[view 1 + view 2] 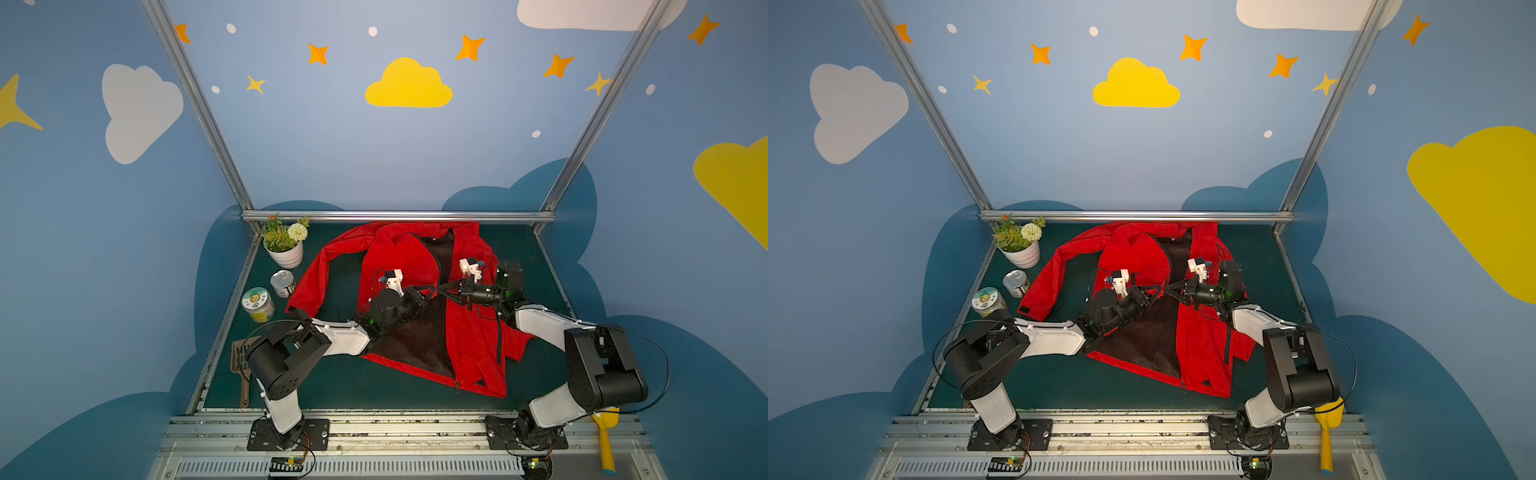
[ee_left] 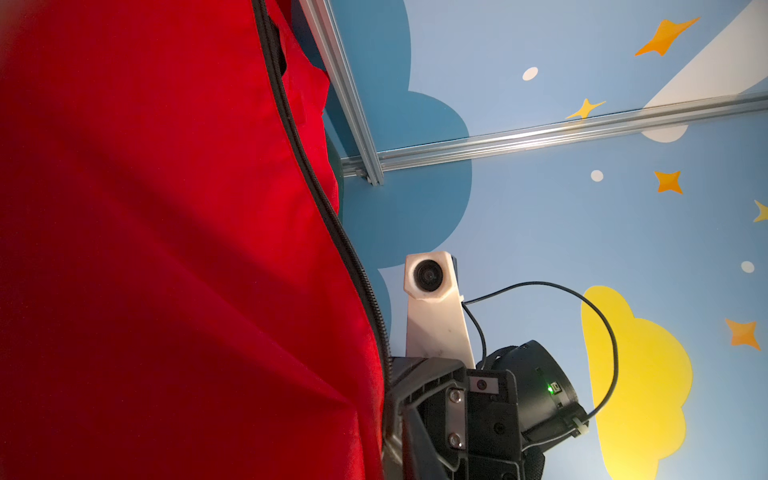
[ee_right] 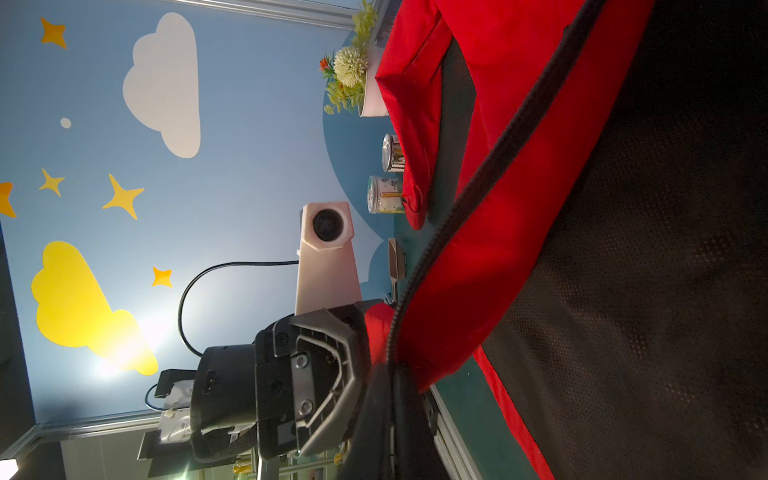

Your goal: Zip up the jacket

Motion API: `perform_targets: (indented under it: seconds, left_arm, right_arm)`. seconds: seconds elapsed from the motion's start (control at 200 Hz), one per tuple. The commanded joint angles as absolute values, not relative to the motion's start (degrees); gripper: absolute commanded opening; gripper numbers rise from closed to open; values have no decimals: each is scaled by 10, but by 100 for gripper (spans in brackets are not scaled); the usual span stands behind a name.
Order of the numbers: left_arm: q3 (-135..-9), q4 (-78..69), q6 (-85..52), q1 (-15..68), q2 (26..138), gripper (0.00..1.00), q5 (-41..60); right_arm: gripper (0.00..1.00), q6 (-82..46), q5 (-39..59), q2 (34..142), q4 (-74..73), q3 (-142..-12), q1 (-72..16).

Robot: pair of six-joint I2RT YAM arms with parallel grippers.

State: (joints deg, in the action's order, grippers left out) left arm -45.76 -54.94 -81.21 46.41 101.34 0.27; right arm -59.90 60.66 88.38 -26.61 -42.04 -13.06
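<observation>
The red jacket (image 1: 469, 340) (image 1: 1200, 345) lies open on the green table, its black lining facing up. Its two front edges are apart at the hem nearest me. Both grippers meet tip to tip over its middle in both top views. My right gripper (image 1: 442, 289) (image 1: 1169, 289) (image 3: 390, 415) is shut on the black zipper edge (image 3: 478, 178) of the left red panel. My left gripper (image 1: 430, 291) (image 1: 1158, 289) (image 3: 370, 332) presses against the left panel's zipper edge (image 2: 316, 187). Red cloth (image 2: 166, 249) hides its jaws.
A potted plant (image 1: 284, 245), a tin can (image 1: 282, 283) and a jar (image 1: 258, 304) stand along the table's left side, with a brown scoop (image 1: 243, 365) nearer the front. A yellow brush (image 1: 606, 440) lies at the front right. An aluminium rail (image 1: 399, 216) borders the back.
</observation>
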Motion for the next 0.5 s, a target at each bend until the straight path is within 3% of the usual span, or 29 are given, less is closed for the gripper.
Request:
perform_targets:
  seconds: [0.0, 0.135, 0.195, 0.25, 0.305, 0.386, 0.496]
  left_arm:
    - [-472, -568, -804, 467, 1006, 18, 7]
    - [-469, -566, -803, 467, 1004, 4, 5]
    - [-469, -563, -799, 466, 1004, 3, 5]
    - [-465, -555, -795, 465, 998, 3, 2]
    - [-462, -544, -786, 460, 988, 3, 4]
    - [-462, -509, -766, 452, 969, 3, 11]
    - [-452, -480, -736, 447, 948, 3, 8]
  right_arm:
    - [0, -587, 618, 892, -257, -434, -135]
    - [0, -579, 618, 888, -244, -438, -136]
    - [0, -577, 613, 882, -236, -439, -134]
    - [21, -570, 596, 868, -208, -438, -128]
    - [32, -546, 565, 841, -134, -440, -119]
    - [41, -446, 489, 797, 73, -475, -116]
    - [44, -353, 345, 762, 319, -513, -133]
